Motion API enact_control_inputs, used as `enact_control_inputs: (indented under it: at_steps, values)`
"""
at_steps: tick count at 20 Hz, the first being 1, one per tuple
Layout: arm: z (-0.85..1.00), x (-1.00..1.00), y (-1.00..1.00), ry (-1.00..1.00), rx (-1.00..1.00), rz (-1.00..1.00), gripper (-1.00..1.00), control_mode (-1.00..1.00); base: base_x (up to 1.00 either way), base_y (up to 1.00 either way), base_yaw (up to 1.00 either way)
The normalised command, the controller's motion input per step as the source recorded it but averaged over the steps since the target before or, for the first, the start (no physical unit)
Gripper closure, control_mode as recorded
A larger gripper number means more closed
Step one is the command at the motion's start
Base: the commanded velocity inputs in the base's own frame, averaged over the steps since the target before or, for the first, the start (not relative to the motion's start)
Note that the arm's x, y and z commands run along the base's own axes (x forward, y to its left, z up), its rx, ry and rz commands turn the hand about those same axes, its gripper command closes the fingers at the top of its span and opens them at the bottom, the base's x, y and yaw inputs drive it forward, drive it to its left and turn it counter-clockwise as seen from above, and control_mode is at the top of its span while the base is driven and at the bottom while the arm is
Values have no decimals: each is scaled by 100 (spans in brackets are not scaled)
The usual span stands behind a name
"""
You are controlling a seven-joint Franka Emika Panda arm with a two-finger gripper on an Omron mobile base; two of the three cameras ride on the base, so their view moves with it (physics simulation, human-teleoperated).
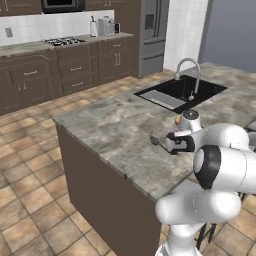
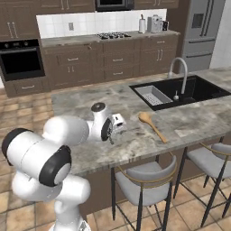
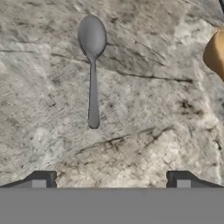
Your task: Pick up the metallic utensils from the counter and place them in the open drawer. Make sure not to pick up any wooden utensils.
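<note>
A small, smooth grey metal spoon (image 3: pixel 92 65) with a round bowl lies flat on the marbled stone counter (image 3: pixel 144 131). The gripper (image 3: pixel 111 179) hovers above with fingers spread, empty, the tan wooden spoon (image 3: pixel 215 53) nearby.

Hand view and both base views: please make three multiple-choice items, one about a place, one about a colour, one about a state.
1. Where does the small dark grey metal spoon lie?
A. in the black sink
B. on the grey-beige marbled island counter
C. on a stool

2. What colour is the long-handled wooden spoon?
A. light tan
B. black
C. white

3. How do the jaws of the gripper stand?
A. shut on the metal spoon
B. shut on nothing
C. open, holding nothing

Answers:
1 B, the hand view shows it flat on the marbled stone.
2 A, it looks tan in the right base view.
3 C, the two tips stand far apart, short of the spoon.
</note>
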Motion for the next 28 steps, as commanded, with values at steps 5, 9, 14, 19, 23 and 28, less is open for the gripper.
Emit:
enact_control_inputs:
  at_steps: [5, 9, 14, 19, 23, 28]
  values:
    - [5, 15, 8, 17, 5, -1, -100, -100, 0, 0, 0]
    - [-20, 0, -21, 0, 26, -9, -100, -100, 0, 0, 0]
    - [-12, 8, 13, 0, 16, -11, -100, -100, 0, 0, 0]
    - [0, 48, 37, 7, 0, -6, -100, -100, 0, 0, 0]
    - [-10, 38, 19, 1, 0, -1, -100, -100, 0, 0, 0]
    - [-25, 33, 1, 0, 0, 0, -100, -100, 0, 0, 0]
